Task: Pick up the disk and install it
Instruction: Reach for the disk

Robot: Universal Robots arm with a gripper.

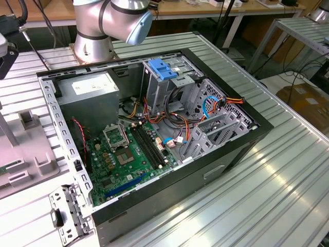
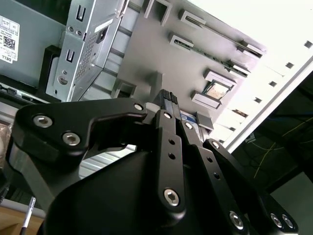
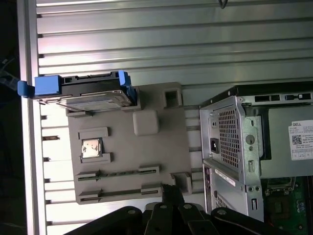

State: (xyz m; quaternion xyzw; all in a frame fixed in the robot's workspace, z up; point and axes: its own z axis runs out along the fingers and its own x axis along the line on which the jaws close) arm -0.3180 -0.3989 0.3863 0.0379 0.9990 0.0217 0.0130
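Open computer case (image 1: 216, 175) sits beside a grey holder plate (image 3: 146, 152).

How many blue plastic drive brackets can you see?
2. One bare bracket sits atop the drive cage inside the computer case; the other bracket wraps the disk on the grey fixture plate beside the case. More may be hidden.

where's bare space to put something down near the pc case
The table lies bare along the computer case on the exterior view's right. In the first wrist view, more of it lies bare past the disk on the grey fixture tray. Inside the case, cables crowd the drive cages.
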